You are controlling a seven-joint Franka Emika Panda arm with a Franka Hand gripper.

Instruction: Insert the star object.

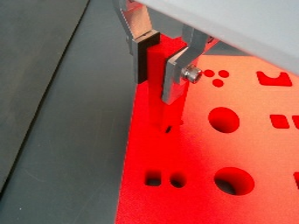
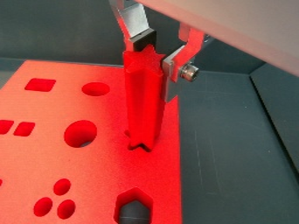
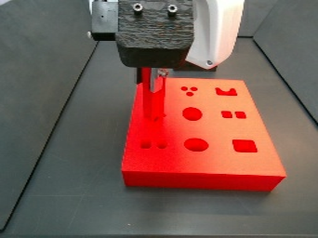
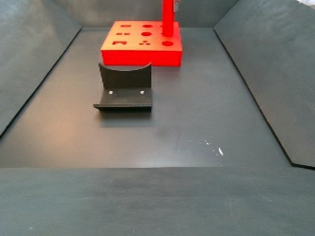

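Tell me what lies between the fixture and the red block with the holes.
Nothing: in a side view only bare dark floor separates the fixture from the red block. The gripper is over the block, shut on the star object.

Two-finger parallel-jaw gripper (image 2: 156, 54) w/ flat silver plate fingers (image 1: 176, 72), pointing straight down, jaws clamped on slim bright red star peg (image 2: 142, 101).

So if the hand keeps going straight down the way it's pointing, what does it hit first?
The hand holds the star object upright, so the peg's lower end would meet the red block first, seemingly at a small hole there; alignment is unclear.
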